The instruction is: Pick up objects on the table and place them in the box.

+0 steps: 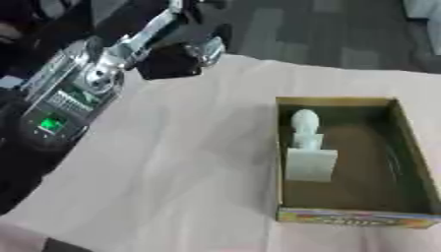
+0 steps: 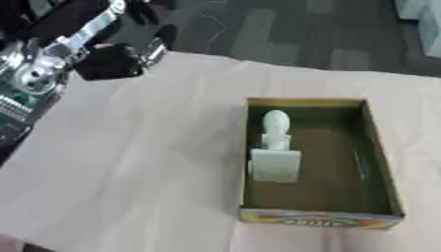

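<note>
Box (image 1: 417, 162): one, holding one white object (image 1: 306, 147). Left hand (image 1: 176, 56) upper left, finger state unclear.

Matt cardboard box (image 1: 344, 216) with a glossy printed front; the white object (image 1: 306, 147) inside looks like smooth plastic. Table (image 1: 172, 162) wears pale matt cloth. The left arm (image 1: 95, 74) gleams metallic.

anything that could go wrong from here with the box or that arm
1. The left arm hangs over the table's far left corner; swinging toward the box it might clip the near wall and shift it.
2. The white object inside sits near the box's left wall, so a nudge could knock it against the wall.
3. Whether the left hand holds anything cannot be told.
</note>
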Action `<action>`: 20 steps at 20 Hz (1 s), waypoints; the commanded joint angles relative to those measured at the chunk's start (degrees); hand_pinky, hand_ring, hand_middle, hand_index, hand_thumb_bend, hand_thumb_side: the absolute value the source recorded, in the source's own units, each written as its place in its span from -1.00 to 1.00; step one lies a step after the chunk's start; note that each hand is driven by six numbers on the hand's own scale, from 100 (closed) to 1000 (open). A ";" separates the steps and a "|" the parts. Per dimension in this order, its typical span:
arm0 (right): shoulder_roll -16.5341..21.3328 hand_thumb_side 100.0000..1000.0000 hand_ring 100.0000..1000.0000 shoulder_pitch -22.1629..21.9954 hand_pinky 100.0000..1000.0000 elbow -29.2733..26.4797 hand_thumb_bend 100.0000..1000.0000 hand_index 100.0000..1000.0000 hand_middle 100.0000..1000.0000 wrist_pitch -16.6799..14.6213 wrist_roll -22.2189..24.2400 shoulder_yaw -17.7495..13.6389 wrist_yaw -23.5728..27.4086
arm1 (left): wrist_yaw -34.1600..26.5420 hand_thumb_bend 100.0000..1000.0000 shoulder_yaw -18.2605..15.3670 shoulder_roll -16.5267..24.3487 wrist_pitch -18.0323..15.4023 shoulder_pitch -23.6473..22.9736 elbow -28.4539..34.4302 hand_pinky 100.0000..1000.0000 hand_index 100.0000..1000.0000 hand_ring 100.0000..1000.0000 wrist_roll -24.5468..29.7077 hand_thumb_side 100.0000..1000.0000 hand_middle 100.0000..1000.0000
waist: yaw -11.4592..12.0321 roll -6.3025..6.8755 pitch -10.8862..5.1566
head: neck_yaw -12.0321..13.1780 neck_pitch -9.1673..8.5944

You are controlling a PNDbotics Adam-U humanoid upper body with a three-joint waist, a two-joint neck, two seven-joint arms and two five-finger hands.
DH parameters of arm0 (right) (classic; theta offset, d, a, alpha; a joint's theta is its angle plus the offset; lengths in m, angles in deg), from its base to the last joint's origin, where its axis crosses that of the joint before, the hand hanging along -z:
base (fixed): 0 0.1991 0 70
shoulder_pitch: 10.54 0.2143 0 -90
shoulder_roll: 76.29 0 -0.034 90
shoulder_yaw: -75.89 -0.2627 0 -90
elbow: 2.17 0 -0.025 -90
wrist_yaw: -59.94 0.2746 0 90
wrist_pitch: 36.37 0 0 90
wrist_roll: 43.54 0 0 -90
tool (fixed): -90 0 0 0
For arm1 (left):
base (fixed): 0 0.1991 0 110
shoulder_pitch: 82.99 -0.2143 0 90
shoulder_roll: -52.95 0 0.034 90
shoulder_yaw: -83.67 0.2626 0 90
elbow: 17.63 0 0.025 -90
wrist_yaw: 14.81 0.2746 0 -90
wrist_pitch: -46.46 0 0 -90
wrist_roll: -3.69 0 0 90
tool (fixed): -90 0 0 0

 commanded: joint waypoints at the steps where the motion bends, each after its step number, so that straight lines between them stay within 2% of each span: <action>1: 1.58 1.00 -0.41 -0.08 -0.25 0.36 -1.00 -0.05 -0.36 -2.41 0.97 -1.21 -0.46 | -5.47 -1.00 0.17 -4.05 -3.53 -0.12 0.66 -0.48 0.45 -0.27 -8.04 0.68 0.23 | 0.78 -0.17 -1.45 | -2.43 -1.01; 3: 1.49 1.00 -0.41 -0.67 -0.25 -0.06 -1.00 -0.05 -0.35 -2.23 0.00 -2.12 -1.00 | -6.39 -1.00 0.43 -4.97 -7.42 0.91 0.66 -0.47 0.43 -0.27 -7.49 0.68 0.22 | 1.52 -0.35 -1.79 | -3.01 -1.37; 6: 1.86 1.00 -0.41 -1.45 -0.25 -1.70 -1.00 -0.05 -0.36 -1.45 -2.32 -3.34 -2.46 | -6.15 -1.00 0.66 -5.63 -11.27 2.43 0.66 -0.44 0.39 -0.25 -4.06 0.67 0.23 | 2.16 -0.43 -1.94 | -3.36 -1.70; 8: 2.28 1.00 -0.41 -1.96 -0.25 -2.47 -1.00 -0.05 -0.35 -1.30 -3.40 -3.92 -4.11 | -5.26 -1.00 0.13 -5.84 -12.94 3.12 0.66 -0.43 0.36 -0.25 -2.87 0.66 0.22 | 2.42 -0.36 -1.91 | -3.34 -1.29; 11: 2.19 1.00 -0.41 -2.37 -0.25 -3.42 -1.00 -0.05 -0.36 -0.52 -5.36 -4.50 -6.00 | -5.53 -1.00 -1.83 -6.06 -15.75 4.21 0.66 -0.43 0.32 -0.26 -4.67 0.65 0.20 | 2.46 -0.24 -1.98 | -3.30 0.09; 14: 2.16 1.00 -0.41 -2.63 -0.25 -4.10 -1.00 -0.05 -0.36 0.00 -6.68 -4.33 -7.14 | -7.37 -1.00 -3.16 -6.64 -17.16 5.05 0.66 -0.44 0.31 -0.28 -6.01 0.66 0.18 | 2.42 -0.27 -2.21 | -3.72 1.16; 19: 1.70 1.00 -0.41 -2.08 -0.25 -3.76 -1.00 -0.05 -0.36 -0.59 -6.50 -2.85 -7.70 | -7.32 -1.00 -1.80 -6.75 -18.68 4.48 0.66 -0.41 0.31 -0.24 -5.76 0.63 0.20 | 1.87 -0.09 -2.33 | -2.71 1.77; 20: 1.71 1.00 -0.41 -1.94 -0.25 -3.50 -1.00 -0.05 -0.36 -0.78 -6.17 -2.58 -7.67 | -6.96 -1.00 -1.47 -6.86 -19.29 4.26 0.66 -0.31 0.31 -0.15 -6.09 0.62 0.24 | 1.86 0.01 -2.31 | -2.62 1.84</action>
